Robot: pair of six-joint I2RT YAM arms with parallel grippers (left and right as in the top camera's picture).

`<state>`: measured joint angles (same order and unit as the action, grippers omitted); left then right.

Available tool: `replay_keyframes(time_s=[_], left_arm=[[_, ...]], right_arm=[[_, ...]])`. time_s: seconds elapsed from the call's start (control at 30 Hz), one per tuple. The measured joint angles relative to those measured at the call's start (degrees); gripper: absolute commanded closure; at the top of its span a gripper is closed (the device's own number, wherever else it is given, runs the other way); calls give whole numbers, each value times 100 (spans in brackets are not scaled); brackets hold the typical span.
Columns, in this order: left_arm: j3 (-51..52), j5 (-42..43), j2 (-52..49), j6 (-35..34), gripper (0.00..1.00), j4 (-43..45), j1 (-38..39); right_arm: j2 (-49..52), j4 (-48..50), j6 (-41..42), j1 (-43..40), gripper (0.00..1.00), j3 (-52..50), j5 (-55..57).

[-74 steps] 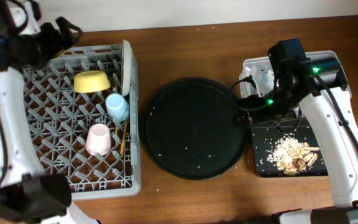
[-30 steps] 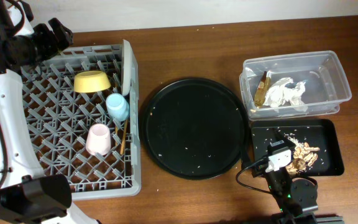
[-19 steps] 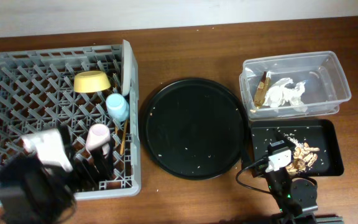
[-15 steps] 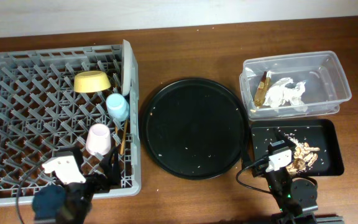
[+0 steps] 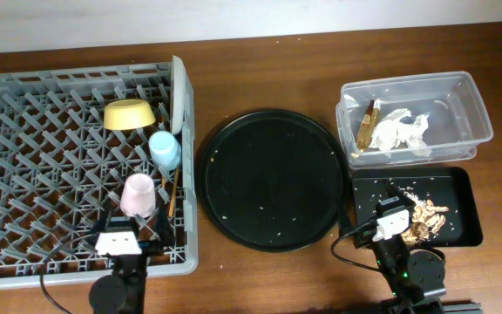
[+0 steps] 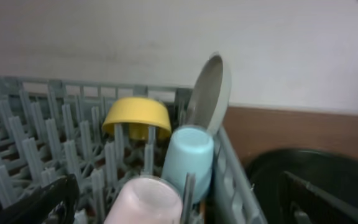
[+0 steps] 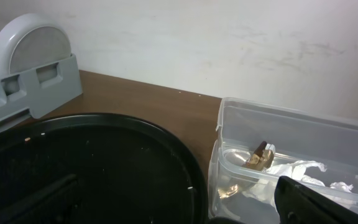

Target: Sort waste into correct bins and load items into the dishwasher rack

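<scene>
The grey dishwasher rack holds the yellow bowl, blue cup, pink cup, chopsticks and the white plate on edge. The clear tub holds the white napkin and brown wrapper. The shallow black tray holds the food scraps. My left gripper is open and empty at the rack's front edge, just short of the pink cup. My right gripper is open and empty at the black tray's front left corner.
A round black tray with a few crumbs lies between the rack and the bins; it also fills the lower left of the right wrist view. Both arms are folded back at the table's front edge.
The right arm pulled back from the clear tub to the front edge. The left arm then swung from the rack's far edge to the front edge. The dishes and waste stayed put.
</scene>
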<state>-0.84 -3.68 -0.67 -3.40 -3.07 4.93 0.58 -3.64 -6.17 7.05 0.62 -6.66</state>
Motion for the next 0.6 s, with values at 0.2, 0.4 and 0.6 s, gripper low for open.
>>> replay_keyframes(time_s=[0.2, 0.4, 0.6], left_arm=[[2, 177, -2, 535, 1, -155, 0], [2, 177, -2, 540, 1, -157, 0], [2, 177, -2, 542, 1, -157, 0]], right_arm=[[0, 0, 0, 0, 1, 0, 0], [0, 0, 0, 0, 1, 0, -2], [0, 0, 2, 0, 1, 0, 0]])
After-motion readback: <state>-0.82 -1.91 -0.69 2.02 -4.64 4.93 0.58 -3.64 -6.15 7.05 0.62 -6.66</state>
